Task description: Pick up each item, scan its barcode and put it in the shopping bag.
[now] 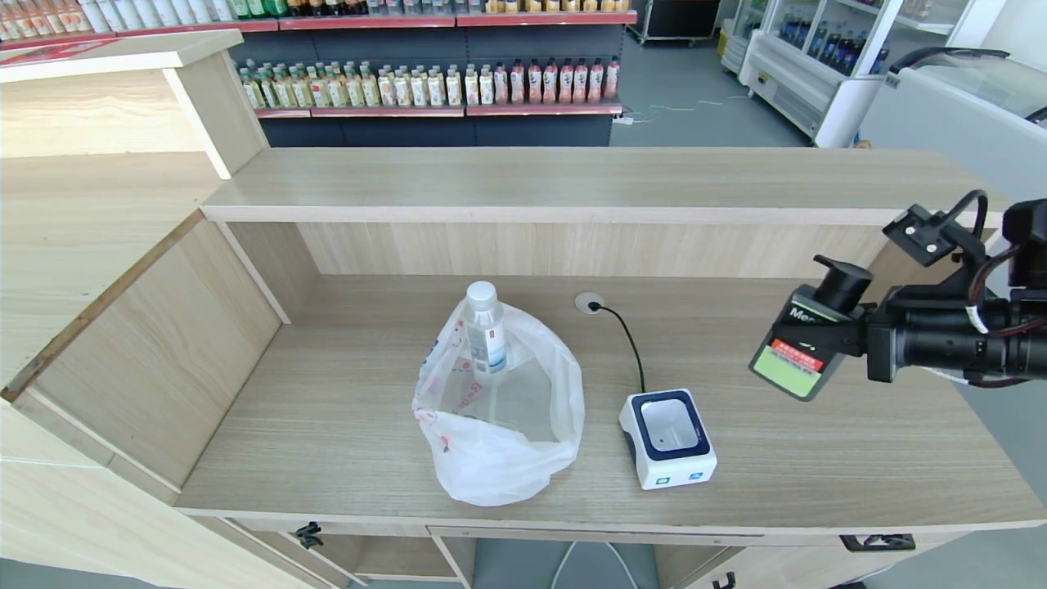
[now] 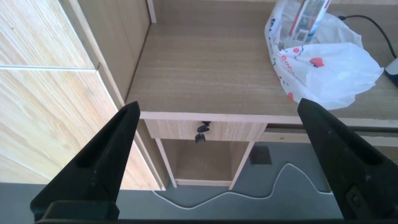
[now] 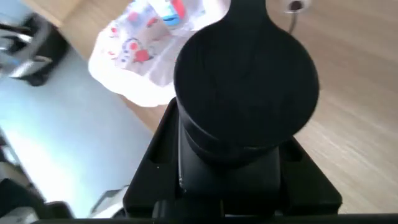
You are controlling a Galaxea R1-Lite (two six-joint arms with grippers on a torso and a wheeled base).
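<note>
Right gripper (image 1: pixel 857 337) clamped on a black pump bottle (image 1: pixel 806 348), held above the desk's (image 1: pixel 327 425) right edge. Shopping bag (image 1: pixel 499 442), clear bottle (image 1: pixel 486 331) inside, at front centre. The scanner (image 1: pixel 667 438) sits just beside it. Left gripper (image 2: pixel 217 165) spread wide off the front edge.

A shop: shelves (image 1: pixel 425 110) of bottled drinks line the back (glass-fronted coolers (image 1: pixel 822 53) at far right), and a wooden counter (image 1: pixel 311 425) holds a barcode scanner (image 1: pixel 668 438).
</note>
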